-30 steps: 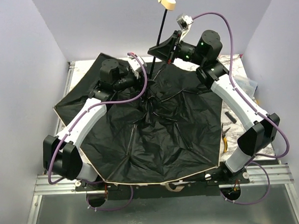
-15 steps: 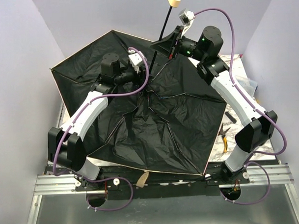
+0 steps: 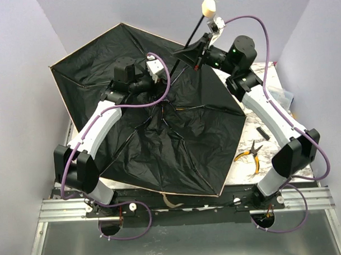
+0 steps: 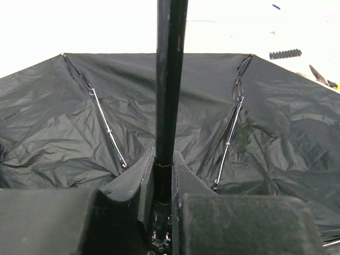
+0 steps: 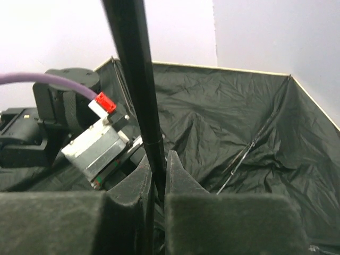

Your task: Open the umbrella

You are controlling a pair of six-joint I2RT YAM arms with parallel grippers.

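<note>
Both pairs of jaws, left and right, clamped on umbrella point(image 3: 176, 144) shaft point(image 4: 169, 79)

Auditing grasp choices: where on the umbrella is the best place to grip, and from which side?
The thin black shaft, bare between the canopy and the handle. It is narrow, rigid and rises clear of the slack fabric, so come at it sideways, pinching across it.
</note>
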